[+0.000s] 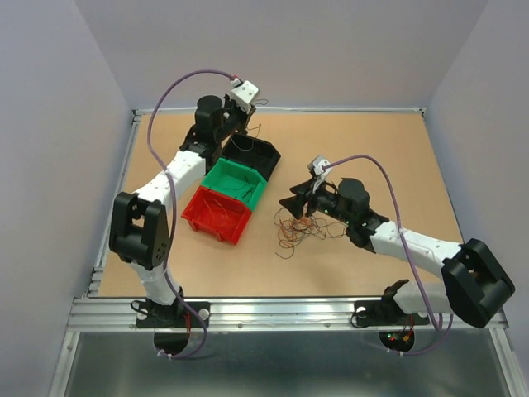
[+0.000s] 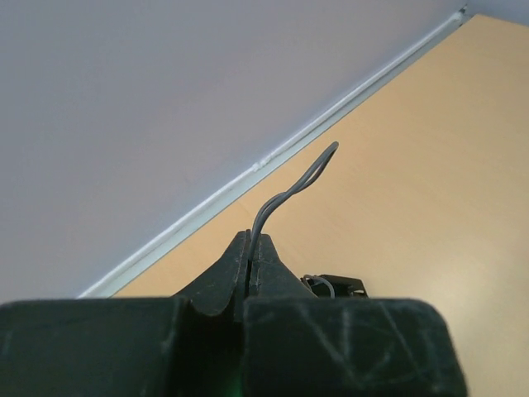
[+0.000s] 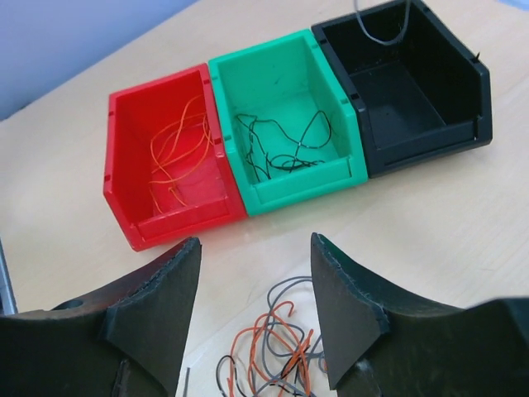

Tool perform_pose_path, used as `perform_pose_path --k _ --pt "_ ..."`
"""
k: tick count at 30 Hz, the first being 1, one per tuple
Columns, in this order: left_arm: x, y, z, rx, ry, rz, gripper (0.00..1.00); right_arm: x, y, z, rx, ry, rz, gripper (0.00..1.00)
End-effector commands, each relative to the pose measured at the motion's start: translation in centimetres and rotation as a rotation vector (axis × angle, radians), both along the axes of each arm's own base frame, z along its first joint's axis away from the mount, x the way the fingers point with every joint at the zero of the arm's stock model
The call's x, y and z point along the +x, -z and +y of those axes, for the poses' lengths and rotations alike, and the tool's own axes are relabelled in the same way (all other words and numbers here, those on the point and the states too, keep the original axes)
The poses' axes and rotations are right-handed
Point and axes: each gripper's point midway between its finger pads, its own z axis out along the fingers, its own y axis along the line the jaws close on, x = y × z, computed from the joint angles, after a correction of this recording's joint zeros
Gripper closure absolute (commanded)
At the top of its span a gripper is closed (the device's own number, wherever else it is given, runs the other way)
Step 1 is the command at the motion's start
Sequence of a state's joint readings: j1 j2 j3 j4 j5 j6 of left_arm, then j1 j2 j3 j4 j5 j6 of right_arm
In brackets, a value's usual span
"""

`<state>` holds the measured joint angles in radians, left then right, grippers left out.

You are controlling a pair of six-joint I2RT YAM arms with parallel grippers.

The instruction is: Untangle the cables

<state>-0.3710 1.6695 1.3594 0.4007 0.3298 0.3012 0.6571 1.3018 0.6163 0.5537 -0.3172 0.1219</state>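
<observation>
Over the black bin [image 1: 266, 157], at the far left of the table [image 1: 397, 165]: the left gripper [image 2: 250, 244] has its fingers pressed together on one thin dark strand [image 2: 289, 194], which curls up past the tips. From the right wrist view, a loop of thin wire, likely the same strand, hangs at the bin's mouth.

Bins sit in a row, touching. The red bin [image 3: 178, 222] holds orange strands [image 3: 178, 157]. The green bin [image 3: 306, 188] holds dark thin strands [image 3: 281, 149], green or black, hard to call. Nothing made out on the black bin's floor.

The tangle of cables [image 3: 273, 347] lies on the table just right of the bins, orange and dark loops loosely mixed. The right gripper [image 3: 256, 244] hangs right above it, fingers apart, nothing between them.

Step, as I read it: sorting by colour, one strand at a time, with the dark strand at the drop.

- Left fingers should part only with the strand fully inside the bin walls, not draped over the rim.
- Right gripper should then descend on a single loop at the tangle's edge, pinch that strand alone, and lift slowly so the others slip off.
</observation>
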Motion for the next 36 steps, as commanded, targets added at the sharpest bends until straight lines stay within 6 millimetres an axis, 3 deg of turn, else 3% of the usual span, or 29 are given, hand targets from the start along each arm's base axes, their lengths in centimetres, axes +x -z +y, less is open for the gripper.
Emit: perform_pose_path --k 1,7,10,14,16,22,25,28,29,32,35,36 --pt "3.1 0.0 -0.1 -0.002 -0.056 -0.044 1.0 -1.1 -2.4 -0.4 0.067 -0.001 -0.057 0.39" --pt "5.0 5.2 0.6 0.071 -0.105 0.007 1.0 -1.5 -2.9 -1.3 0.079 0.028 -0.072 0.39" --pt "5.0 7.6 1.5 0.104 -0.114 0.038 1.0 -1.6 -2.9 -1.5 0.079 0.034 -0.074 0.39" --pt "4.2 10.4 3.5 0.152 -0.13 0.081 1.0 -1.6 -3.0 -1.7 0.079 0.041 -0.075 0.39" --pt "3.5 10.5 4.0 0.185 -0.125 0.068 1.0 -1.5 -2.9 -1.6 0.077 0.041 -0.072 0.39" --pt "0.9 14.4 3.5 0.258 -0.022 0.166 1.0 -1.3 -2.9 -1.1 0.079 0.028 -0.059 0.39" --pt "0.5 15.6 2.9 0.27 0.024 0.214 1.0 -1.2 -2.7 -0.8 0.076 0.021 -0.05 0.39" --pt "0.9 15.8 2.6 0.276 0.033 0.232 1.0 -1.0 -2.6 -0.6 0.076 0.019 -0.043 0.4" --pt "1.5 15.0 2.7 0.279 0.022 0.215 1.0 -1.0 -2.6 -0.6 0.074 0.017 -0.043 0.4" --pt "2.1 15.4 3.0 0.327 0.014 0.223 0.95 -1.0 -2.4 -0.6 0.071 0.015 -0.04 0.4" --pt "2.5 15.3 3.4 0.389 0.01 0.205 0.78 -1.1 -2.4 -0.5 0.07 0.01 -0.044 0.4" --pt "2.5 15.2 3.6 0.4 0.007 0.197 0.78 -1.1 -2.4 -0.6 0.07 0.012 -0.044 0.4"
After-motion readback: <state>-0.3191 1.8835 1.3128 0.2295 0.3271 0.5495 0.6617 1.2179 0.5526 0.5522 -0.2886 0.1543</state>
